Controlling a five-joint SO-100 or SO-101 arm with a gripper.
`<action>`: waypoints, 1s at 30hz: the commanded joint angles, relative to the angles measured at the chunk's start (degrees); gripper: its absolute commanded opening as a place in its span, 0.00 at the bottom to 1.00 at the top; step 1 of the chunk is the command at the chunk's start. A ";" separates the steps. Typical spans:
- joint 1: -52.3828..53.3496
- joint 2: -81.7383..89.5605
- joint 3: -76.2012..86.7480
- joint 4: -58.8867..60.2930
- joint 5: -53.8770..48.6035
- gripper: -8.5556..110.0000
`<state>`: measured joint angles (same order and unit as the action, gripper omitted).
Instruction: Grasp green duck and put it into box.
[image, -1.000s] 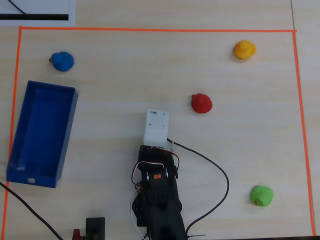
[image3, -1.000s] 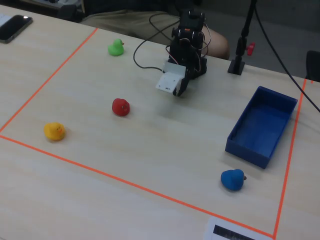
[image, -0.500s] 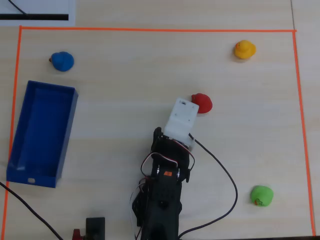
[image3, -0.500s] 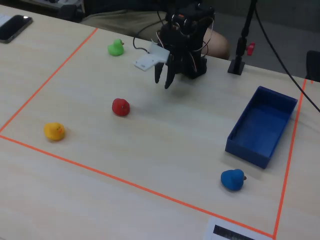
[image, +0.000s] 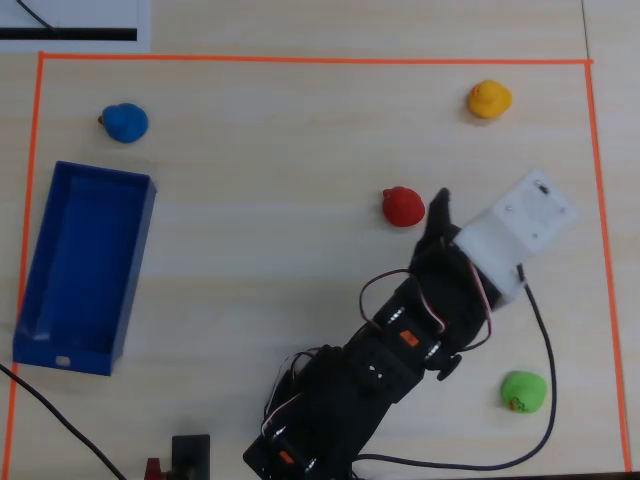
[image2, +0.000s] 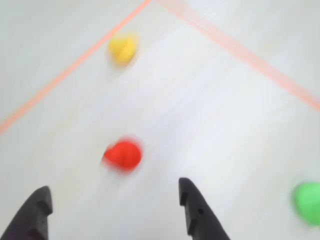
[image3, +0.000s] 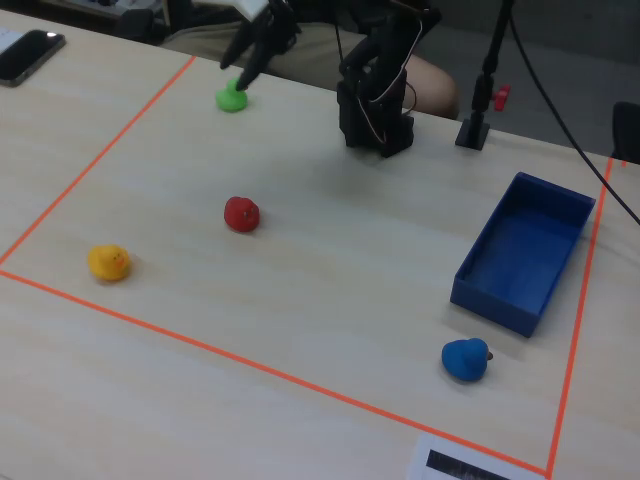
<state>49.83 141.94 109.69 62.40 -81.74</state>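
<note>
Wrist view: nearest us, our gripper (image2: 112, 212) shows two dark fingers (image2: 197, 212) spread wide apart with nothing between them. Just beyond the gap lies the red duck (image2: 123, 154), blurred. The green duck (image2: 308, 202) sits at the right edge of this view, apart from both fingers and outside the gap. Farther off is the yellow duck (image2: 122, 48), close to the orange tape line (image2: 70, 66).

From overhead, we see the arm (image: 400, 340) stretched toward the right side of the table (image: 250, 230), one dark fingertip just beside the red duck (image: 403, 207). The green duck (image: 524, 391) rests on the table near the lower right corner of the taped area, well apart from the gripper. The box (image: 82, 265) lies at the far left, empty, with the blue duck (image: 125, 122) above it in this view.

In the fixed view the gripper (image3: 250, 60) only lines up with the green duck (image3: 231, 97); they do not touch.
</note>
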 joint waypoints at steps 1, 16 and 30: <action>10.37 -5.27 -4.39 -10.37 -0.79 0.37; 27.95 -30.23 -7.03 -36.47 -2.72 0.37; 39.73 -42.36 -13.71 -41.31 -8.00 0.38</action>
<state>87.63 99.84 100.02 22.59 -89.21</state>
